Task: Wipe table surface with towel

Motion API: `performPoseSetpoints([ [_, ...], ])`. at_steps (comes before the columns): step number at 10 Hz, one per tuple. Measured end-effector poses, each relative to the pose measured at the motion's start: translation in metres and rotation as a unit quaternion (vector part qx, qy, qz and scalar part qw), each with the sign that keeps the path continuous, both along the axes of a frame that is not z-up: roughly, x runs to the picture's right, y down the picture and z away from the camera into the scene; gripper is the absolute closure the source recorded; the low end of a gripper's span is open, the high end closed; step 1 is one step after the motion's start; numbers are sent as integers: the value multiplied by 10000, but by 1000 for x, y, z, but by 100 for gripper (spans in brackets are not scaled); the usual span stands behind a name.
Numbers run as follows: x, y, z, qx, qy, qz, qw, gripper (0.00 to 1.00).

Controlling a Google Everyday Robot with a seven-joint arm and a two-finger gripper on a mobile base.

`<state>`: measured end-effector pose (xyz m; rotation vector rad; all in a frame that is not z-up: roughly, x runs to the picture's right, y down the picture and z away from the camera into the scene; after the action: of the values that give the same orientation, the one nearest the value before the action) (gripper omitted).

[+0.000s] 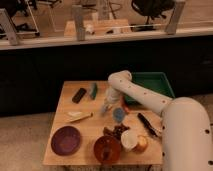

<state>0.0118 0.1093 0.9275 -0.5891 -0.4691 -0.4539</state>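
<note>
The table surface (95, 125) is a small, light tan wooden top in the middle of the camera view, crowded with objects. My white arm reaches in from the lower right and bends over the table's far edge. My gripper (105, 108) points down at the table's middle, just left of a blue cup (119, 115). A pale, flat item (77, 116) lies to the gripper's left; I cannot tell whether it is the towel. No other towel shows.
On the table are a black item (79, 95), a green item (93, 90), a purple plate (66, 140), a brown bowl (107, 149), a white cup (130, 140), an orange fruit (142, 144) and a dark tool (146, 124). A green bin (150, 84) sits at the far right. A glass-panelled counter (100, 37) runs behind.
</note>
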Motion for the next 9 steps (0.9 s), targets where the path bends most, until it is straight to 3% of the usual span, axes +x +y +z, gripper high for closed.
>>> performPoseSetpoints([
  [5, -68, 6, -3, 59, -488, -382, 9981, 100],
  [9, -86, 28, -29, 10, -848, -712, 9939, 100],
])
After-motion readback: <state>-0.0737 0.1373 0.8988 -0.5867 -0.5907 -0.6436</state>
